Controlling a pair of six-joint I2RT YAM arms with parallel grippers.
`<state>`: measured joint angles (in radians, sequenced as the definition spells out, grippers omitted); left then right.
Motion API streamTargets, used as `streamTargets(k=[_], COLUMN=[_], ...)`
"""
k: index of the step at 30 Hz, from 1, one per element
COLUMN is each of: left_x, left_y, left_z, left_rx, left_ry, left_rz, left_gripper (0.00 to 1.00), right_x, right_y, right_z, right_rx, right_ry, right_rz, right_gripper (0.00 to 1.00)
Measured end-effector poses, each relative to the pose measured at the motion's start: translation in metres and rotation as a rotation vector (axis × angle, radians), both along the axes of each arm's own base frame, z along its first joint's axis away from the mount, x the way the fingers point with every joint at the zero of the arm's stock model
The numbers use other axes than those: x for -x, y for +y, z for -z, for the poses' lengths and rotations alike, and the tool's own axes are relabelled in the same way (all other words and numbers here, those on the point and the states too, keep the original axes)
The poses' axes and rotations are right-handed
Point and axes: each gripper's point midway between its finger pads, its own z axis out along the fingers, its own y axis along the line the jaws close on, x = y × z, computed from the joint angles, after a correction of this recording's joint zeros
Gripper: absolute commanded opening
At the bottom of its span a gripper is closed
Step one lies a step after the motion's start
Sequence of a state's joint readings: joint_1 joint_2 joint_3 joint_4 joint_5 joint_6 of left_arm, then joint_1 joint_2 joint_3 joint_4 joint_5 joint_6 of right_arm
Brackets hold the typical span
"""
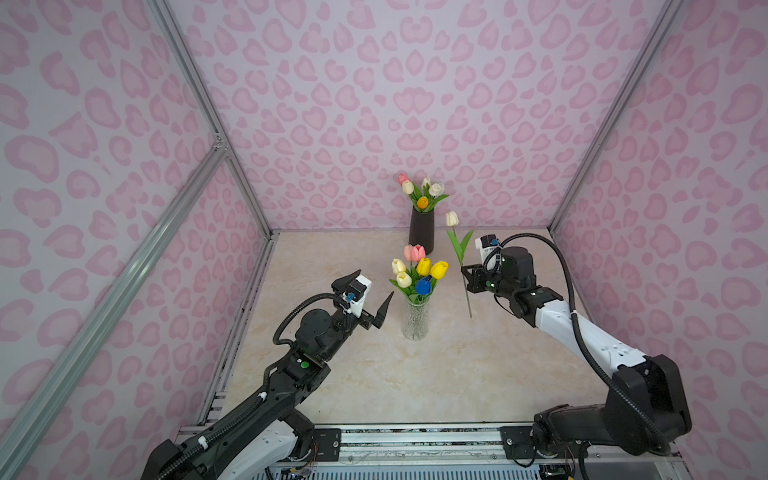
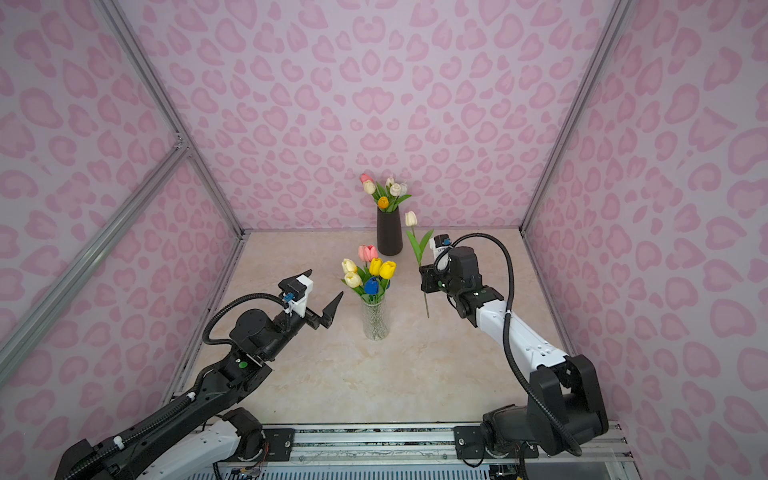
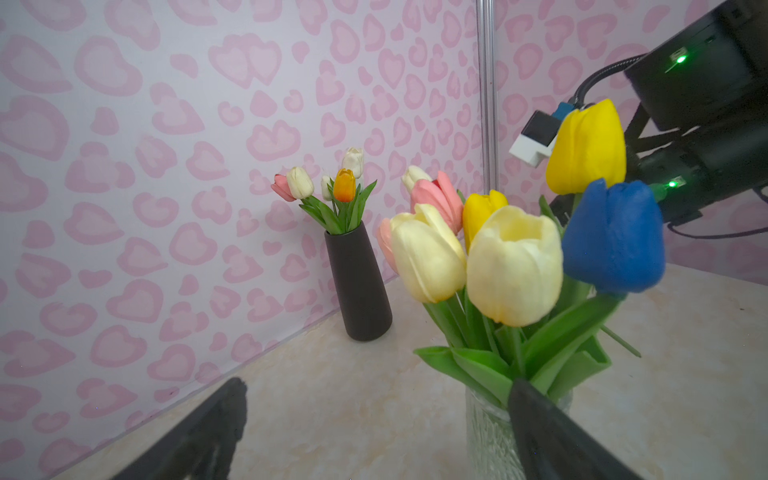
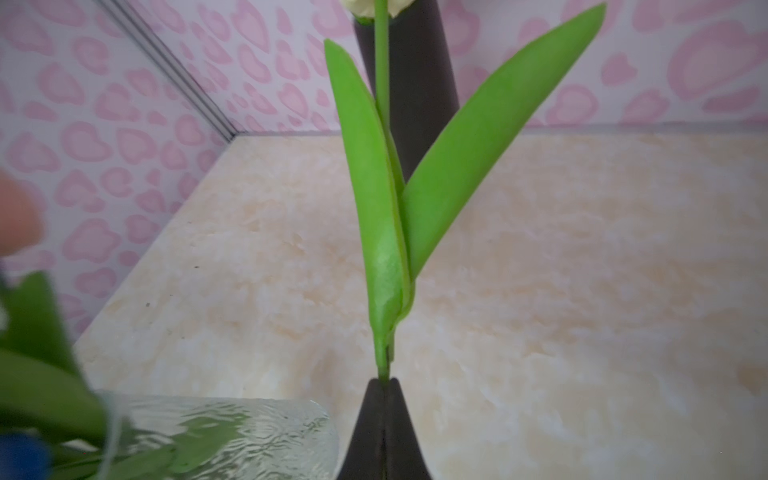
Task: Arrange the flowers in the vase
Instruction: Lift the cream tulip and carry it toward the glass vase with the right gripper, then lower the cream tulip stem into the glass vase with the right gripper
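Right wrist view: right gripper (image 4: 384, 380) was clamped on the stem of the white tulip (image 4: 386, 208), upright, right of the glass vase (image 1: 415, 320). Left gripper (image 1: 374, 284) gaped empty. Mid-transfer, probably; next needed stem tip over vase mouth.

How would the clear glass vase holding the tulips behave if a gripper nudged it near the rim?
The glass vase looks tall and narrow, with the tulip bunch spreading above it, so it probably tips rather than slides. Being glass, it is likely fragile.
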<state>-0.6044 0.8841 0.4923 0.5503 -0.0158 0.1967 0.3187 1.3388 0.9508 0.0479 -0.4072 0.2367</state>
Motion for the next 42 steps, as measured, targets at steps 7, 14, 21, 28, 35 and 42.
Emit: streamTargets(k=[7,14,21,28,35,42], left_x=[0.003,0.003,0.003,0.008,0.014,0.015], left_y=[0.004,0.005,0.002,-0.001,0.0,0.001], left_z=[-0.003,-0.007,-0.011,-0.018,-0.022,-0.018], left_rx=[0.016,0.03,0.038,0.051,0.059,0.052], left_ry=[-0.01,-0.021,-0.032,-0.049,-0.065,-0.061], left_rz=[-0.01,-0.01,0.002,0.031,0.048,0.044], left_gripper=[0.99,0.99,0.99,0.99,0.98,0.99], right_x=[0.052,0.142,0.154,0.127,0.111,0.099], right_y=[0.01,0.042,0.057,0.06,0.07,0.075], right_z=[-0.088,-0.119,-0.103,-0.104,-0.114,-0.107], right_rx=[-0.153,-0.311,-0.346,-0.367,-0.355,-0.321], right_ry=[-0.375,-0.693,-0.788,-0.866,-0.934,-0.942], right_rz=[-0.132,-0.285,-0.241,-0.135,-0.098,-0.074], right_gripper=[0.0,0.0,0.0,0.0,0.0,0.0])
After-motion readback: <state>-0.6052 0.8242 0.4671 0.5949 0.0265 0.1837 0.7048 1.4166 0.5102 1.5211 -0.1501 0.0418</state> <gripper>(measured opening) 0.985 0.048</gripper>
